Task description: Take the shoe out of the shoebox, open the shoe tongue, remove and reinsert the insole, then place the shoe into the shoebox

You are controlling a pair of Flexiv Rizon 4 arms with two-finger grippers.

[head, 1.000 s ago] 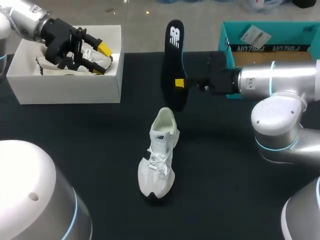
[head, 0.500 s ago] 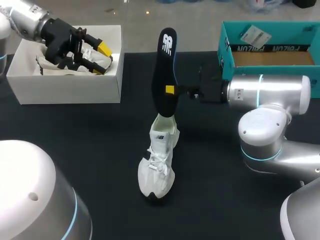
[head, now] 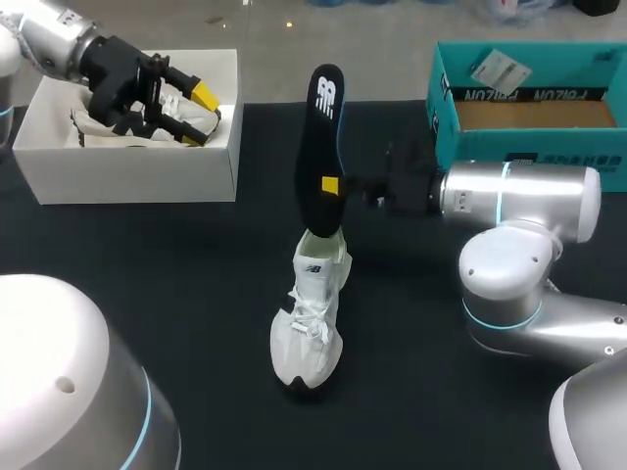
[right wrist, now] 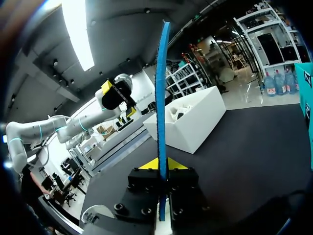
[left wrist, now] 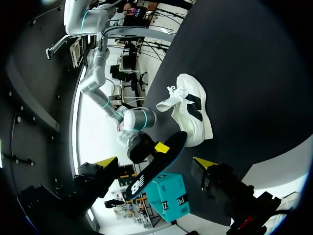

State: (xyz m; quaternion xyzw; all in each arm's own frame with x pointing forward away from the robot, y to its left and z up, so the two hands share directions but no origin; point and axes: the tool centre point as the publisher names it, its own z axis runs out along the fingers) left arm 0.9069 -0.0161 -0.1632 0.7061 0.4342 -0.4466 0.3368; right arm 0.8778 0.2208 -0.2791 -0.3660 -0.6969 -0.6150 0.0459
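The right gripper (head: 331,184) pinches the insole (head: 320,137), upright mid-frame, lower end at the shoe (head: 312,323) heel. The left gripper (head: 198,117) gapes empty, upper left.

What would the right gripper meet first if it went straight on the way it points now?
Most likely the white shoebox, across bare black table. Height is hard to judge, so the right gripper, shut on the insole, might pass over it.

Teal box (head: 568,54), black table (head: 176,274)
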